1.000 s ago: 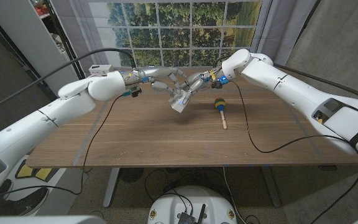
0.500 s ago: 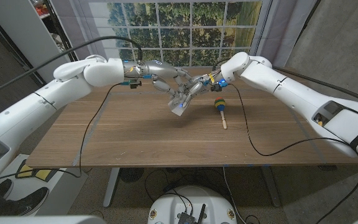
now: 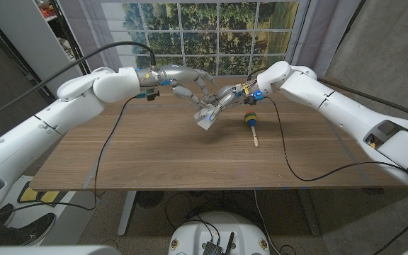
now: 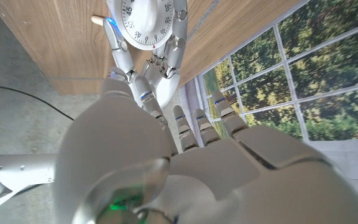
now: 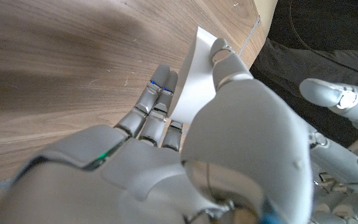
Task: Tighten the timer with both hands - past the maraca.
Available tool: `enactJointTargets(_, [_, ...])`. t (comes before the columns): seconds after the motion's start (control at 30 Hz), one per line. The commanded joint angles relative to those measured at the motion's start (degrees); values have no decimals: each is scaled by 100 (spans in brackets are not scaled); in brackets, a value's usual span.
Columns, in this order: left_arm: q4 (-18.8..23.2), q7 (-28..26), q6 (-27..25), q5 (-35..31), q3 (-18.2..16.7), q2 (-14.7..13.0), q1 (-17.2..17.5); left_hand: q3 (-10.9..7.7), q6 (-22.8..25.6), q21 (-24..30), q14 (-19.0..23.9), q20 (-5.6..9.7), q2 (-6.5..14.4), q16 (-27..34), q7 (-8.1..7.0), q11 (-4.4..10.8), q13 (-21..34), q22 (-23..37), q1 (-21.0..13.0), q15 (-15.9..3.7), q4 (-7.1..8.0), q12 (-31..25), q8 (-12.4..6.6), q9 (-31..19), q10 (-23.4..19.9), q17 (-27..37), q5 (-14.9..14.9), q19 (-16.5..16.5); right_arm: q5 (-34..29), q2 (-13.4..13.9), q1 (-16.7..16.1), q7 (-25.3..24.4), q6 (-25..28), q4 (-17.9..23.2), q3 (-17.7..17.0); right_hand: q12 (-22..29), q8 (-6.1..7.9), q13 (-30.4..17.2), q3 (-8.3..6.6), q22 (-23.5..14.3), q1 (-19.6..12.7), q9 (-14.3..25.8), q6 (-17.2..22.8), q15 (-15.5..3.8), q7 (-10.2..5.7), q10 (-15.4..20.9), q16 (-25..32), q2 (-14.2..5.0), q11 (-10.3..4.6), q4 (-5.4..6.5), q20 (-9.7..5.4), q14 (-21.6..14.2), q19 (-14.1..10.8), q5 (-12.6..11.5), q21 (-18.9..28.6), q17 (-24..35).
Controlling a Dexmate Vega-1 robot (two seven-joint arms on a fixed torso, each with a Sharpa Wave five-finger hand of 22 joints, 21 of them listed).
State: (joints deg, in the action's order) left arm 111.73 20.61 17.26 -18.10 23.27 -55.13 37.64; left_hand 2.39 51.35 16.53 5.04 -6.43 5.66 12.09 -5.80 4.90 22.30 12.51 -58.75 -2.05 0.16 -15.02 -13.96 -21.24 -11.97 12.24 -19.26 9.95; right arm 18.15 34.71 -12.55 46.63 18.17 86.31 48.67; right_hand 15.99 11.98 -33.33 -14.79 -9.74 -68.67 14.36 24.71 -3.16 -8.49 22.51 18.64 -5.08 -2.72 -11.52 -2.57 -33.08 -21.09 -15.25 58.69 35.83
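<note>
left hand (image 3: 190,81) drew back, fingers spread; right hand (image 3: 222,103) holds timer (image 3: 205,117) aloft mid-table, maraca (image 3: 251,125) beside.

This looks like a robotics lab or test room. A plain rectangular wooden counter (image 3: 190,152) on metal legs stands on a grey concrete floor (image 3: 374,227), with loose black cables (image 3: 282,152) trailing across it. Behind hangs a printed backdrop of a white-framed window with green trees (image 3: 211,35), beside a grey shelving unit (image 3: 30,42).
</note>
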Motion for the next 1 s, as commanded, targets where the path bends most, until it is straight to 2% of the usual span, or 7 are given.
enactJointTargets(0.03, [484, -487, -1150, 336, -331, -93, 664, 56, -3, 42, 37, -34, 30, 7, 71, -21, 2, 13, 38, -48, 6, -37, 3, -33, -54, -1, 6, -13, 250, 125, -218, -203, -331, 47, -307, 100, -22, -661, -364, -20, 197, 15, -120, -996, -85, 357, 55, -302, -156, 273, -833, -97, -53, -5, -3, 26])
enactJointTargets(0.3, [497, -618, -1287, 435, -253, -153, 685, 84, -23, 48, 51, -25, 44, 10, 75, -17, -1, 10, 63, -51, 25, -43, 9, -51, -68, -2, 27, -4, 332, 128, -262, -188, -494, -55, -373, 121, -135, -668, -399, -29, 124, -5, -484, -989, -275, 447, 96, -301, -176, 242, -831, -218, -108, -7, 11, 30])
enactJointTargets(0.5, [511, -590, -1227, 520, -224, -249, 627, 100, -34, 50, 48, -15, 52, 5, 71, -6, -3, 7, 70, -59, 31, -48, 13, -63, -79, -5, 42, 1, 394, 151, -325, -240, -550, -35, -439, 140, -158, -682, -409, -32, 103, -28, -680, -991, -352, 513, 106, -279, -188, 238, -832, -279, -142, -5, 21, 20])
enactJointTargets(0.67, [581, -171, -1103, 441, -126, -424, 247, 105, -12, 36, -25, -30, 52, -28, 23, -25, -7, 5, 35, -44, 11, -9, 5, -73, 17, -11, 54, -38, 486, 197, -422, -300, -595, 50, -524, 148, -139, -690, -376, -34, 124, -39, -715, -981, -374, 541, 140, -241, -186, 250, -831, -327, -167, 12, 30, 39])
enactJointTargets(0.83, [817, 367, -1242, 157, 3, -550, -196, 106, -75, 0, -160, -89, 34, -79, -26, -75, -15, 1, -62, 50, -48, 64, 27, -93, 200, -21, 53, -131, 584, 238, -522, -345, -639, 142, -597, 150, -98, -685, -352, -36, 149, -50, -670, -977, -383, 573, 149, -222, -169, 267, -827, -347, -196, 31, 40, 38])
enactJointTargets(0.97, [973, 485, -1401, 11, -15, -574, -306, 121, -77, -7, -208, -85, 22, -92, -43, -74, -20, 1, -67, 61, -52, 77, 29, -96, 231, -21, 52, -150, 661, 264, -599, -385, -692, 203, -660, 153, -81, -692, -337, -36, 157, -57, -649, -981, -383, 581, 153, -207, -165, 271, -828, -358, -215, 47, 46, 37])
enactJointTargets(1.0, [998, 484, -1436, 14, -39, -574, -305, 139, -95, -12, -211, -100, 9, -88, -9, -83, -23, 0, -56, 73, -47, 78, 38, -97, 234, -20, 53, -162, 685, 270, -624, -402, -708, 225, -681, 153, -77, -694, -332, -35, 163, -59, -646, -979, -388, 582, 154, -206, -184, 275, -829, -362, -220, 51, 48, 37])
